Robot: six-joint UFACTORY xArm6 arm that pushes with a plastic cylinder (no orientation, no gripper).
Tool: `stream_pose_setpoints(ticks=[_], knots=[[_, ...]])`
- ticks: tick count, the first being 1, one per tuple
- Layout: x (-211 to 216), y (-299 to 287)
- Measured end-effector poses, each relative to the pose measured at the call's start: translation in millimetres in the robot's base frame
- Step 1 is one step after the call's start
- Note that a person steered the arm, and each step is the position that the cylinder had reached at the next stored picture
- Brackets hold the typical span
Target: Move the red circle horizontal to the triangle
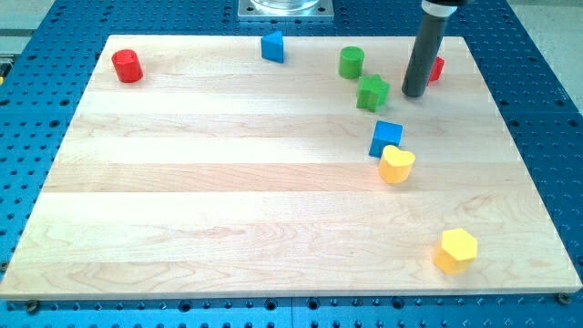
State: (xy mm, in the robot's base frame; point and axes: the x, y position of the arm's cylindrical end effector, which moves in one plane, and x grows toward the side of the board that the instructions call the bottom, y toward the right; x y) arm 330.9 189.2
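Note:
The red circle (127, 66) is a short red cylinder at the view's top left of the wooden board. The blue triangle (272, 46) stands near the top edge, left of centre. My tip (414, 94) is the end of the dark rod at the view's top right, far to the right of both. It stands just right of a green star block (372, 92) and partly hides a red block (436, 69) behind it, whose shape I cannot make out.
A green cylinder (351, 62) stands above the green star. A blue cube (386, 138) touches a yellow heart (396, 165) below it. A yellow hexagon (455, 251) sits at the bottom right. The board (228, 210) lies on a blue perforated table.

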Motion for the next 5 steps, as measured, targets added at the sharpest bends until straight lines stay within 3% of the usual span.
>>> stream_pose_setpoints(ticks=[2, 3, 4, 5], knots=[[-53, 26], [-52, 20], [-22, -26], [-24, -88]])
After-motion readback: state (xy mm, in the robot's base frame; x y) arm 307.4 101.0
